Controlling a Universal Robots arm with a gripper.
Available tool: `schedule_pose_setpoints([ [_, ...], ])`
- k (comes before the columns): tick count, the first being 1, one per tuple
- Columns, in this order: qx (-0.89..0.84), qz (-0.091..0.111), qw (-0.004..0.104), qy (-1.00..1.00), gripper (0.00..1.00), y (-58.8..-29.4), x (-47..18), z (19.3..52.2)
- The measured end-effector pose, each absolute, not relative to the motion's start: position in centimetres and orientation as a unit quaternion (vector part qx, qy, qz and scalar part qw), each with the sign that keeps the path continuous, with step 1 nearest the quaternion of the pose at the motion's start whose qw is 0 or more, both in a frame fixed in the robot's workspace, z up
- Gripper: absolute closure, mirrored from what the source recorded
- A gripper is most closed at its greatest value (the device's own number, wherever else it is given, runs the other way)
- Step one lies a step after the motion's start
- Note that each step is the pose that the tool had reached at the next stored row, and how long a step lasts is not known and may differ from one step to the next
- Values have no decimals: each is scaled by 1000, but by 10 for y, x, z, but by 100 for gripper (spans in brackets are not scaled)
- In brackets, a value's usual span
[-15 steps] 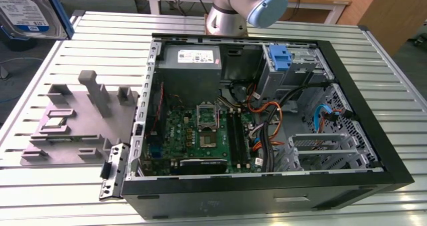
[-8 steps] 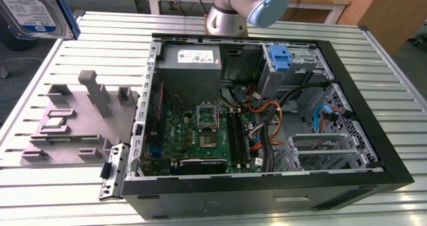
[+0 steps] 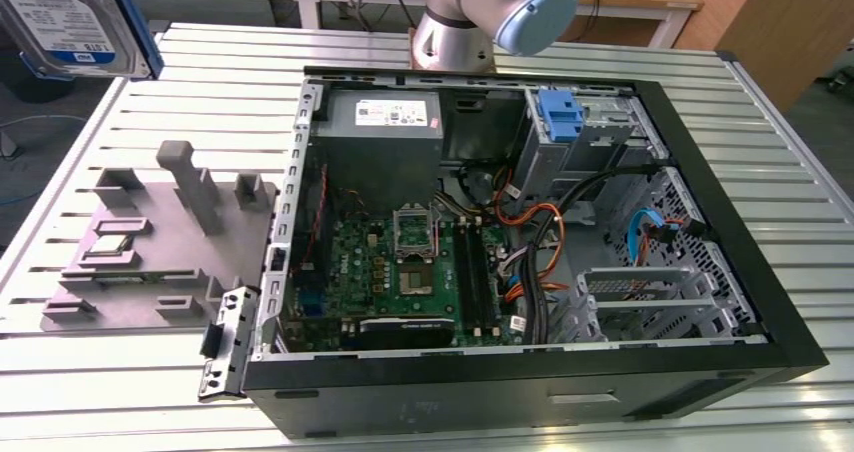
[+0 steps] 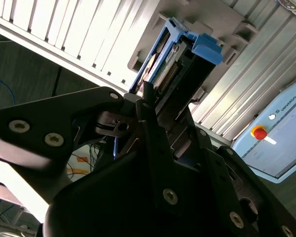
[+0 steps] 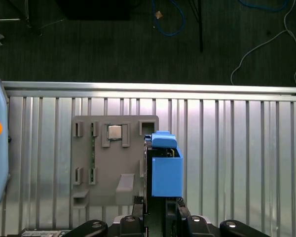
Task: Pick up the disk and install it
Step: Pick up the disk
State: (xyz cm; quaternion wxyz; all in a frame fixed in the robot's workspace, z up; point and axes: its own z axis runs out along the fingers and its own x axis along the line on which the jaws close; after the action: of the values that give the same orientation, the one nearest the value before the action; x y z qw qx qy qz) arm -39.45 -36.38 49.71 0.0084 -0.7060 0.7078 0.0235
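One slatted metal table carries everything shown. On it lies an open black computer case, side panel off, with the green motherboard, a grey power supply and a drive bay fitted with a blue latch piece exposed. Orange, black and blue cables run loose between board and bay. Behind the case stands the robot arm. Beside the case, towards the exterior view's left, sits a grey fixture plate of slots and posts.

The disk hangs at the upper corner on the exterior view's left, raised well above the table, its white-and-blue label facing the camera. In the first wrist view the disk appears edge-on with its blue frame, over one edge of the fixture plate; in the second wrist view the disk projects from the pincer. The pincer is closed on the disk, its fingers pressing opposite faces.

The step in hand looks like the carry from fixture to case. It is done well by keeping the grip firm, holding the disk square without tilt, and travelling high enough to pass the case wall and loose cables.
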Motion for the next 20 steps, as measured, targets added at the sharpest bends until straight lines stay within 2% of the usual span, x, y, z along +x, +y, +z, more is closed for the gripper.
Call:
schedule_pose_setpoints([
  [20, -706, 23, 8, 708, 65, -364, -375, 497],
])
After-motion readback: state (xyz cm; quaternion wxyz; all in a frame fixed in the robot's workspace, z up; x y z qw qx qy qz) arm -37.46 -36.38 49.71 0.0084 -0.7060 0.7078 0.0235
